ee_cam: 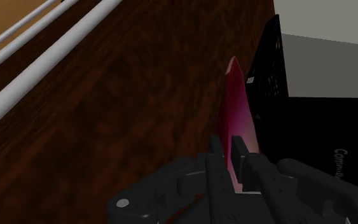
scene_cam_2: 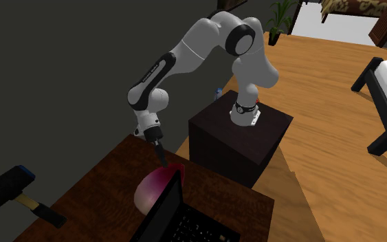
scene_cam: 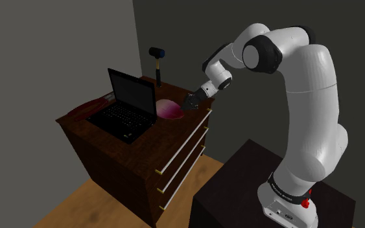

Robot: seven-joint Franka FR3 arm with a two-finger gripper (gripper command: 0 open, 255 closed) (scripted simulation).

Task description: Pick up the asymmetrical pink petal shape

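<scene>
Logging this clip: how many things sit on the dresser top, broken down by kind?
laptop: 1
hammer: 1
pink petal shape: 1
flat reddish item, kind unclear: 1
Total: 4

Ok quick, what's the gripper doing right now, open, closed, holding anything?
Gripper: closed, its two fingers clasping the thin edge of the pink petal shape.
</scene>
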